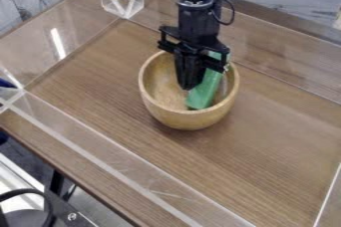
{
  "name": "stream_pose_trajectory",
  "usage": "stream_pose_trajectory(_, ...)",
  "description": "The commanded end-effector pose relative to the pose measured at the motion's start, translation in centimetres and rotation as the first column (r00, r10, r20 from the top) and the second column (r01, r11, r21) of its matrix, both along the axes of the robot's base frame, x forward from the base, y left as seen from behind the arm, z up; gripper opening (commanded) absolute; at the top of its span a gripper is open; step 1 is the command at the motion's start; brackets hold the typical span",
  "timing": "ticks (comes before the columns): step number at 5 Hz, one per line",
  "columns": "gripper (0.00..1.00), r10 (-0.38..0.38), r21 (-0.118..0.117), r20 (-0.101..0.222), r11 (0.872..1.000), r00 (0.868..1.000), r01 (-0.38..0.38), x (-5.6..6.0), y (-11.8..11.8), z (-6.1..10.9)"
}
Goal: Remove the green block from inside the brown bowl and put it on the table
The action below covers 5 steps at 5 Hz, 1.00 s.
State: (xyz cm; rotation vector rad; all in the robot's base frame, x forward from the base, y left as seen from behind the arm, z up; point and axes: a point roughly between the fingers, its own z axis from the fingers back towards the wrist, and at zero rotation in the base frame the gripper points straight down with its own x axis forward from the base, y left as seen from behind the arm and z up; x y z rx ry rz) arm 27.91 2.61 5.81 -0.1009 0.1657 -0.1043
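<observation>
The brown bowl [176, 118] stands in the middle of the table [94, 82]. Inside it the green block [204, 96] leans tilted against the right inner wall, its lower end on the bowl's floor. My gripper [196, 76] reaches straight down into the bowl from above. Its black fingers are drawn together beside the block's left side, which they partly hide.
Low clear acrylic walls [80, 136] border the tabletop on all sides. A small clear acrylic piece [123, 2] stands at the back left corner. Bare wood lies left, front and right of the bowl.
</observation>
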Motion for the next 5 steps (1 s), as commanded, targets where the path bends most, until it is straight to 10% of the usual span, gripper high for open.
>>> stream_pose_trajectory(1,0.0,-0.031,0.002,0.068,1.0,0.997,0.031,1.0,-0.9,1.6)
stream_pose_trajectory(5,0.0,-0.219,-0.018,0.056,0.975,0.974,0.221,0.2,-7.8,0.1)
